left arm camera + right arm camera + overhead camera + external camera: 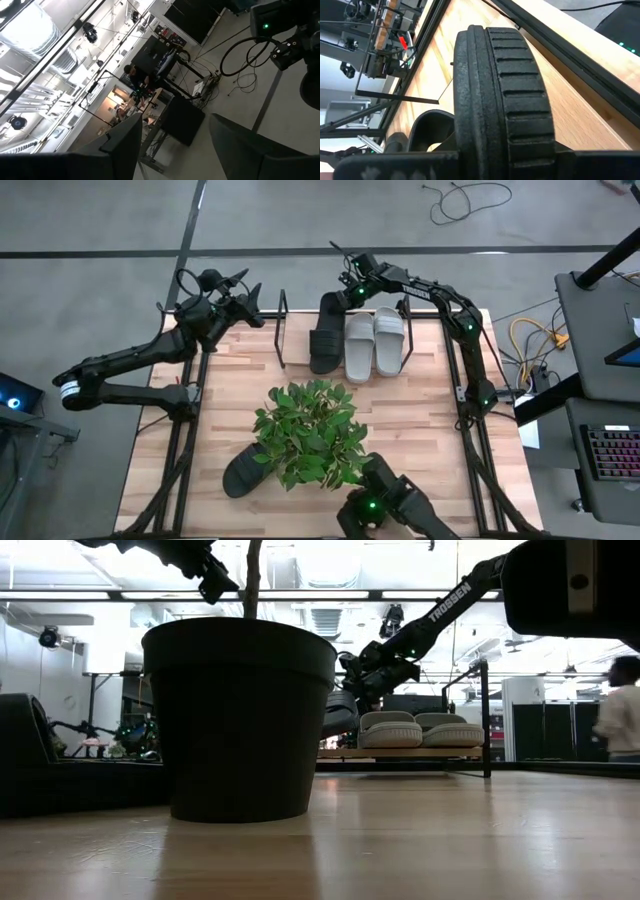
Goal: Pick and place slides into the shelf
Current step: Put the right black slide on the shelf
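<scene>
Your right gripper [343, 293] is at the far end of the surface [430, 430], over the shelf [282, 330], and it is clamped on a black slide [325, 332]. The right wrist view confirms the grasp: the ridged sole of that slide [505, 95] fills the picture edge-on between the gripper's fingers, so the jaws stand only narrowly apart, closed on the slide's end. In the high view the black slide lies along the shelf, just beside the two light grey slides [375, 342], which sit side by side and touching each other in the shelf. The low view shows the grey pair [420, 730] resting level on the shelf, with the held black slide [338, 715] tilted at their side under the right gripper [365, 675]; you cannot tell from these views whether it is fully seated. Your left gripper [245, 295] is raised off the far left corner of the surface, jaws spread wide and holding nothing; its wrist view looks past the two dark fingers [122, 145] into the room. The second black slide [245, 470] lies on the near part of the surface, partly under the leaves of the green plant [310, 430], well apart from the shelf. The plant's dark pot [240, 720] stands upright on the surface.
</scene>
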Motion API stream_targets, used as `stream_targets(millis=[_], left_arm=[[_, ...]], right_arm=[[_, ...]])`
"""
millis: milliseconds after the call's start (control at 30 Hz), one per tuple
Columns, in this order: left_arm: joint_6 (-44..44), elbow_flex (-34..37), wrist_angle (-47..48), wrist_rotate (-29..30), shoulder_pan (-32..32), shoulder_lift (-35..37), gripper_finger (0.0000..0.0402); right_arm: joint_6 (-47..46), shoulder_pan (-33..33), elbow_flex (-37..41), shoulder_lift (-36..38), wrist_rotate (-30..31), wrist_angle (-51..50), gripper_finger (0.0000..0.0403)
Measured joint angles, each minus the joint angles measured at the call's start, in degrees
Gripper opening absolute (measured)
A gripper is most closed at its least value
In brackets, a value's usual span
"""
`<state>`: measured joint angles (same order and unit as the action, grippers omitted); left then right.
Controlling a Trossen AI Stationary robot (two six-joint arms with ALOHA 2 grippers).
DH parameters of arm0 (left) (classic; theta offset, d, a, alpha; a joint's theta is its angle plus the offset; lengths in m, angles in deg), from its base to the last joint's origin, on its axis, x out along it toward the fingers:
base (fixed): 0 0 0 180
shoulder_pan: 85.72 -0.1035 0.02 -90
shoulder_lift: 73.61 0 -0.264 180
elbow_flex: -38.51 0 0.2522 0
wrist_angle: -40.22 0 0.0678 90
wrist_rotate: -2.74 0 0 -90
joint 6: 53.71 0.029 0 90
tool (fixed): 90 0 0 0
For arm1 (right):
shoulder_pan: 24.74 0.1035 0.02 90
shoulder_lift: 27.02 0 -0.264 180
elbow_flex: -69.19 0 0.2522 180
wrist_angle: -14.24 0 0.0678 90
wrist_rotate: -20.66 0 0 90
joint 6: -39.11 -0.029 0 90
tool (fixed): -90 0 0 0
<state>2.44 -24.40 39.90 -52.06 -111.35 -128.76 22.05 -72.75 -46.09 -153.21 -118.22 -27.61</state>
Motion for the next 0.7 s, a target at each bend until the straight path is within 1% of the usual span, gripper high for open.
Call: stream_targets(millis=[67,133,300,400,500,633,700], left_arm=[[0.01,0.00,0.00,0.02,0.00,0.00,0.0215],[0.01,0.00,0.00,0.02,-0.01,0.00,0.0215],[0.02,0.00,-0.03,0.02,0.00,0.00,0.0215],[0.02,0.00,-0.32,0.02,0.00,0.00,0.0215],[0.04,0.00,-0.53,0.01,-0.01,0.02,0.0215],[0.04,0.00,-0.51,0.02,-0.02,0.02,0.0215],[0.04,0.00,-0.51,0.00,0.00,0.02,0.0215]], right_arm=[[0.01,0.00,-0.02,0.00,-0.14,-0.01,0.0054],[0.06,0.00,-0.02,0.05,-0.16,-0.05,0.0066],[0.55,0.00,-0.45,0.26,0.13,-1.04,0.0137],[2.01,0.00,-2.28,0.38,1.77,-3.35,0.0172],[5.32,0.04,-4.84,0.48,5.17,-7.24,0.0198],[9.74,0.04,-9.24,0.48,13.21,-15.47,0.0221],[11.41,0.03,-11.04,0.50,15.88,-18.31,0.0229]])
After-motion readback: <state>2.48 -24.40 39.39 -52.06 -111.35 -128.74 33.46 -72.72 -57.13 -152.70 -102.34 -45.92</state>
